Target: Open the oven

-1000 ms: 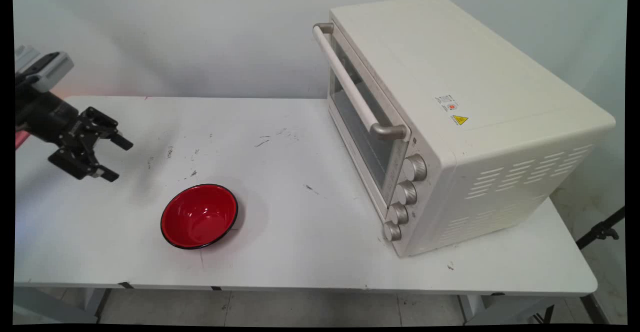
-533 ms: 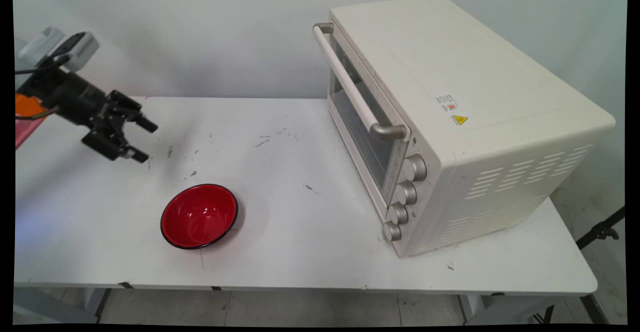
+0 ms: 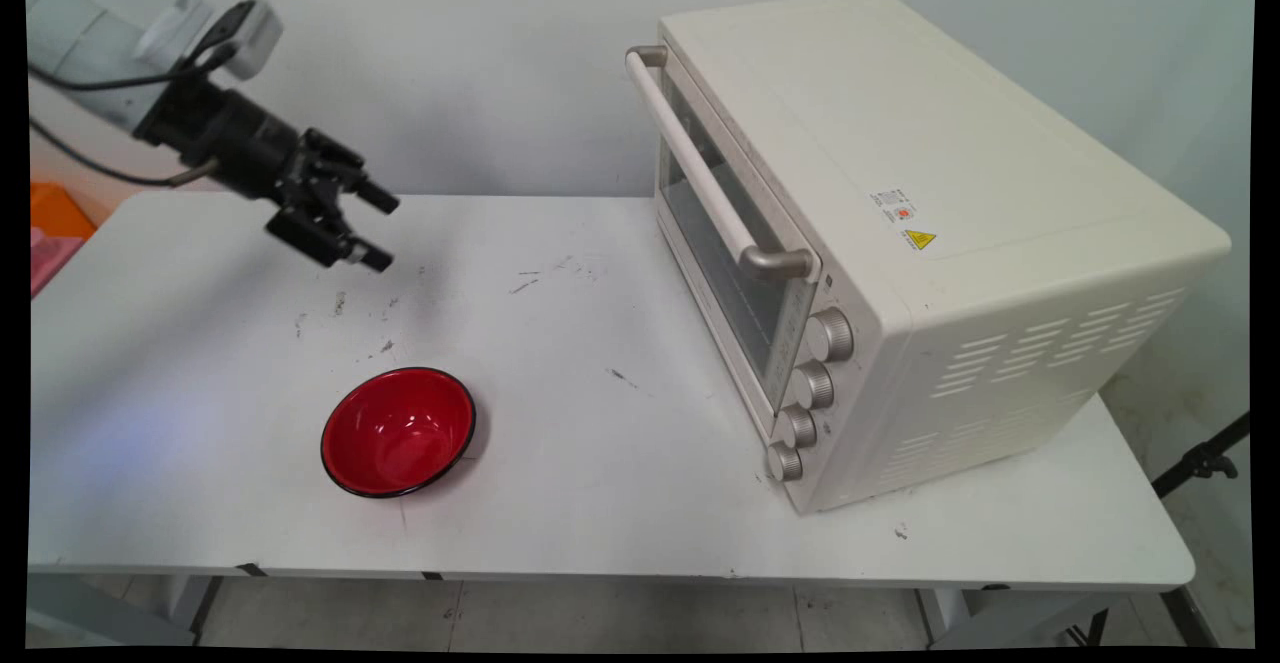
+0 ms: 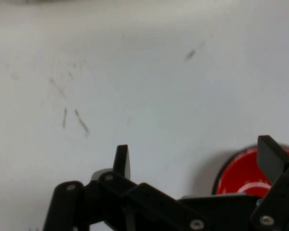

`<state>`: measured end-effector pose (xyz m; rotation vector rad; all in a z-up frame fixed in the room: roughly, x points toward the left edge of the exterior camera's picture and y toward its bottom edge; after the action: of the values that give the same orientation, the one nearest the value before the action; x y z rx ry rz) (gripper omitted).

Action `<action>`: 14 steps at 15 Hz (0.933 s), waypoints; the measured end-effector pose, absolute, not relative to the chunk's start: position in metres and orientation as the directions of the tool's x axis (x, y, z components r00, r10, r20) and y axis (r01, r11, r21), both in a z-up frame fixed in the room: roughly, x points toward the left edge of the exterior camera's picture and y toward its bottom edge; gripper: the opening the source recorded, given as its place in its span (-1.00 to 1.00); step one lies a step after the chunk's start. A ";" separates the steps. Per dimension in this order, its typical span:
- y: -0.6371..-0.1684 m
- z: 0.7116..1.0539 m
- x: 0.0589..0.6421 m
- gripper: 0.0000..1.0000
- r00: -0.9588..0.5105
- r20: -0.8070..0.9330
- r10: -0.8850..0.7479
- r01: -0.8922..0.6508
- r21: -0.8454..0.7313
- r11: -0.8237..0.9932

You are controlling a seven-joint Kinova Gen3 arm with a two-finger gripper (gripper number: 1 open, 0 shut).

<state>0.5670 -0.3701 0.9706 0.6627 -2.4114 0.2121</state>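
My black gripper (image 3: 382, 232) hangs open in the air over the table's far left part, pointing right and a little down, with nothing between its fingers. A red bowl with a black rim (image 3: 398, 431) stands upright and empty on the white table (image 3: 600, 503), well in front of the gripper and apart from it. In the hand view the gripper (image 4: 195, 156) is open over scuffed table top, and the bowl (image 4: 241, 175) shows at the lower right, partly hidden behind one finger (image 4: 272, 156).
A large cream toaster oven (image 3: 900, 243) takes up the table's right half, its glass door shut, with a long bar handle (image 3: 700, 168) and several knobs (image 3: 812, 383) facing left. Orange and pink things (image 3: 55, 233) lie beyond the table's left edge.
The gripper has risen and travelled right and toward the wall, from the left edge to above the table's far left part. It stayed open. Bowl and oven have not moved.
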 end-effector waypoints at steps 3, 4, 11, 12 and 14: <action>-0.384 0.987 0.539 1.00 -0.667 0.628 -0.402 -0.521 -0.008 0.853; -0.388 0.993 0.530 1.00 -0.662 0.635 -0.398 -0.525 -0.014 0.851; -0.409 1.031 0.478 1.00 -0.637 0.677 -0.369 -0.542 -0.053 0.839; -0.411 1.034 0.473 1.00 -0.634 0.680 -0.367 -0.544 -0.056 0.837; -0.416 1.042 0.459 1.00 -0.626 0.691 -0.362 -0.550 -0.062 0.833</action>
<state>0.4590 -0.4162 1.0423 0.6626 -2.3104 0.3499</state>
